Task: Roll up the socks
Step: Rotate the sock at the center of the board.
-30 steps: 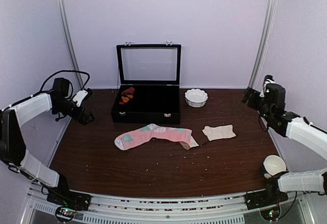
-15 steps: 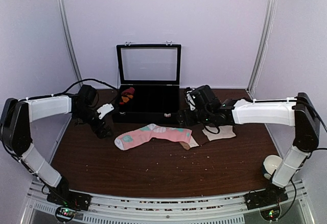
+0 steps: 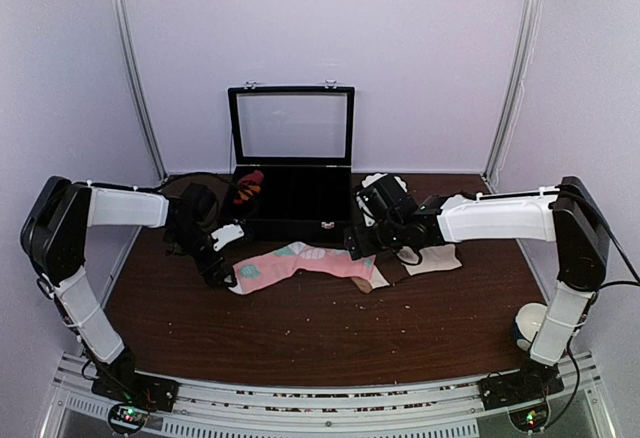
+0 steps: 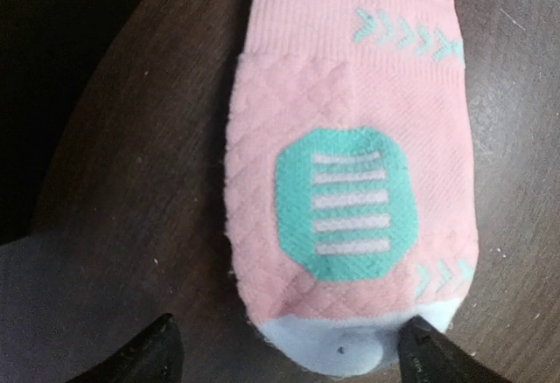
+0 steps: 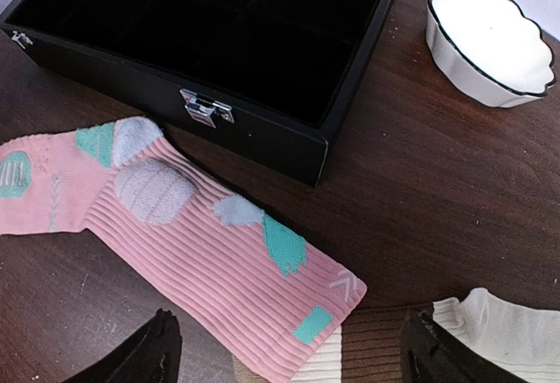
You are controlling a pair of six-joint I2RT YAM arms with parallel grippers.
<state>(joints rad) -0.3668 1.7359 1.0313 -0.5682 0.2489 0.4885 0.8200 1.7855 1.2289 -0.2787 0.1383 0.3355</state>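
**Both grippers open over the ends of the pink sock**

The left gripper is spread wide and empty. Its fingertips straddle the pale tip of the long pink fabric sock with mint and white patches at the bottom of the wrist frame. A shallow pinch could slip off that tip. The right gripper, equally wide and empty, hovers over the sock's cuff end at centre of the top frame. The short cream-beige fabric sock lies just beside that end and might get caught too.
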